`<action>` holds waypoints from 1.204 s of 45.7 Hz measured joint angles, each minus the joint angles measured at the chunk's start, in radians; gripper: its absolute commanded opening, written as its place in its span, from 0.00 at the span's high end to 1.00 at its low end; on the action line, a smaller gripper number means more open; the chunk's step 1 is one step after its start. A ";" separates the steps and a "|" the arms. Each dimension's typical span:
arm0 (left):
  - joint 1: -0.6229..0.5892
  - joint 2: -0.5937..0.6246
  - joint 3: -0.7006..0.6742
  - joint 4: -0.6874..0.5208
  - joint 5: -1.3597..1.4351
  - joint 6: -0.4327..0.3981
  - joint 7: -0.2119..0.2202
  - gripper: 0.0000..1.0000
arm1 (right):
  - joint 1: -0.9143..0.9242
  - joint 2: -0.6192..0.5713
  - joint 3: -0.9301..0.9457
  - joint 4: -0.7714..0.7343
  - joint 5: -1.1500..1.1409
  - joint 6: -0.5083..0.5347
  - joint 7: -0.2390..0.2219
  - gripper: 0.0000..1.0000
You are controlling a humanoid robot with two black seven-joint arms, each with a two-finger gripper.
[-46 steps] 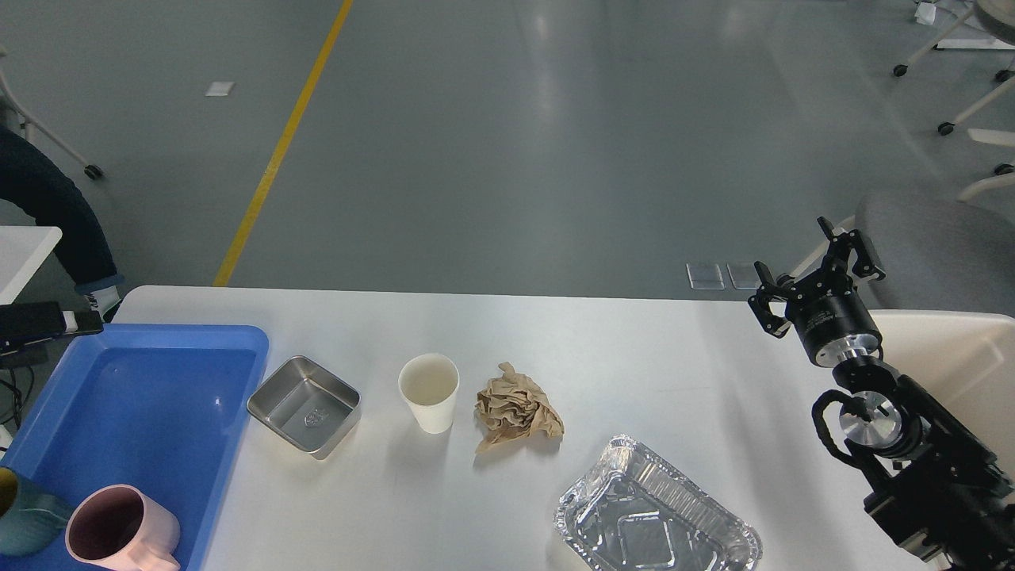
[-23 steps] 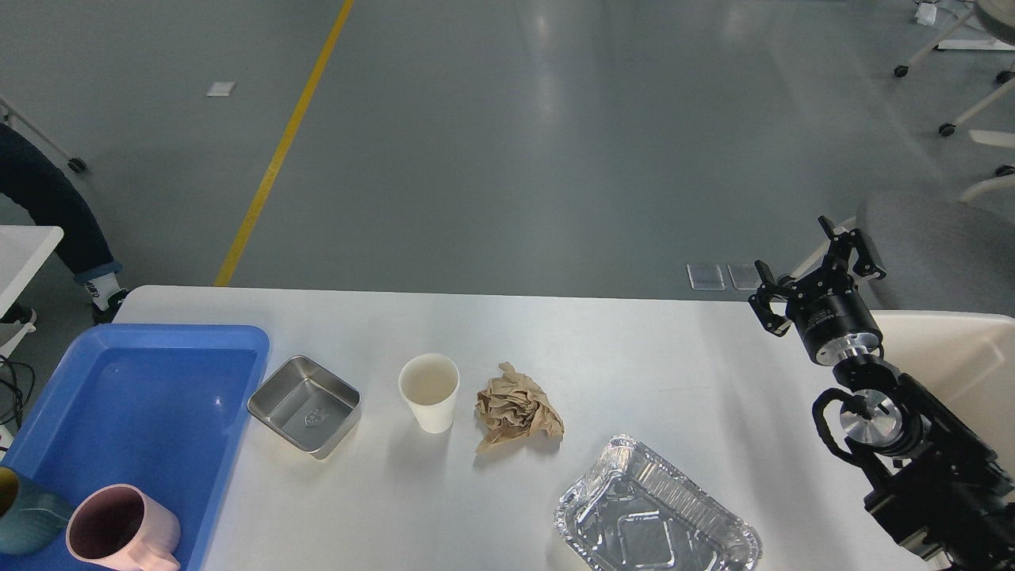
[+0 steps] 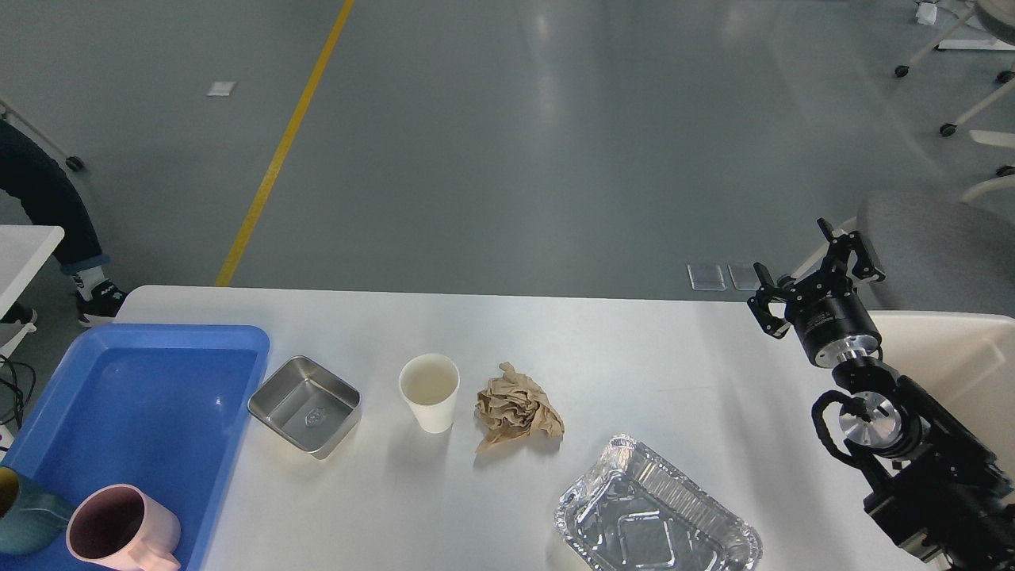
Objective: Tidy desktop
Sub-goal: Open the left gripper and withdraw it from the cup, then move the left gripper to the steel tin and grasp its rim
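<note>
A: Start nearest. What is on the desktop (image 3: 634,357)?

B: At the near edge, a crinkled foil tray (image 3: 656,515), partly cut off by the frame. On the left, a blue tray (image 3: 238,373) overlaps the desktop's left side and holds a pink mug (image 3: 119,531) and a teal mug (image 3: 24,519).

A: So those two look sorted?

B: I judge so. Still loose in the middle band: a steel dish (image 3: 305,404) just beside the blue tray, a white paper cup (image 3: 429,392) standing upright, and a crumpled brown paper (image 3: 515,408) near it.

A: And the arms?

B: The right gripper (image 3: 813,274) hangs empty over the far right corner, fingers spread. The left arm is out of sight.

A: Room to move?

B: A beige bin (image 3: 967,357) sits at the right edge behind the arm. The far edge of the desktop right of the blue tray is bare, so the reach to the paper is unobstructed; the foil tray lies closest to the arm.
</note>
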 measured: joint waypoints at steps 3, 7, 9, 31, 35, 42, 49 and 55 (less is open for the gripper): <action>-0.004 -0.086 0.000 0.030 0.007 0.029 0.072 0.02 | 0.000 0.000 0.000 0.000 0.000 0.000 0.000 0.00; -0.010 -0.220 0.000 0.078 0.022 0.069 0.166 0.02 | 0.002 0.000 0.000 0.000 0.000 0.000 0.000 0.00; -0.019 -0.292 0.001 0.112 0.033 0.079 0.202 0.02 | 0.002 0.000 0.000 0.000 0.000 0.000 0.000 0.00; -0.134 -0.791 0.059 0.414 0.309 0.054 0.249 0.02 | -0.012 0.003 -0.001 -0.003 0.000 0.002 0.000 0.00; -0.152 -0.833 0.101 0.447 0.321 0.061 0.257 0.02 | -0.017 0.003 0.000 -0.003 0.000 0.003 0.000 0.00; -0.180 -0.904 0.158 0.533 0.351 0.091 0.264 0.02 | -0.019 0.004 0.000 -0.003 0.000 0.004 0.002 0.00; -0.196 -0.943 0.191 0.567 0.364 0.124 0.264 0.02 | -0.026 0.008 0.000 -0.002 0.000 0.006 0.003 0.00; -0.201 -0.976 0.212 0.594 0.373 0.161 0.265 0.02 | -0.030 0.022 0.000 -0.002 0.000 0.006 0.003 0.00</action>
